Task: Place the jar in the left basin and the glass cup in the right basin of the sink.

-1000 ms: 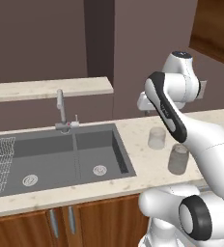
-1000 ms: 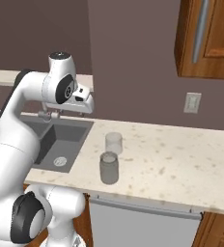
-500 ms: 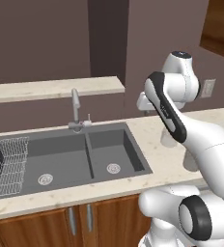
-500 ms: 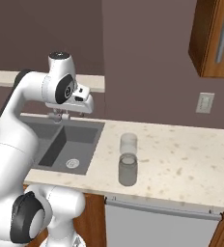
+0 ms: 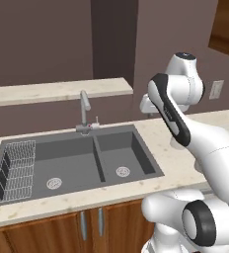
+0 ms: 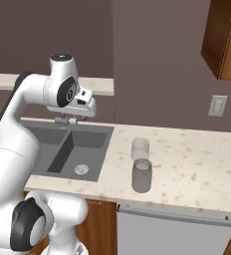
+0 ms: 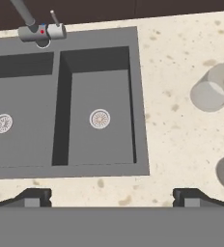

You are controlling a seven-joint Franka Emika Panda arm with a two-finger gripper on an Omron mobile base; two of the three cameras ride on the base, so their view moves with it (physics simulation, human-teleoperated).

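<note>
Counter (image 6: pixel 197 169) carries sink (image 5: pixel 77 163): left basin (image 5: pixel 62 165) with wire rack (image 5: pixel 18 170), right basin (image 7: pixel 102 116). Jar (image 6: pixel 142 176) just beside glass cup (image 6: pixel 140 148), right of sink. Pincer (image 7: pixel 112 195) empty, spread wide.

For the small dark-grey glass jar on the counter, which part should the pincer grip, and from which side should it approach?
Grip the small dark-grey glass jar across its round, straight body, below the narrower neck. It stands upright on the speckled counter. The pale clear glass tumbler stands close behind it, so probably come from above with the open pincer, fingers on the two free sides.
</note>
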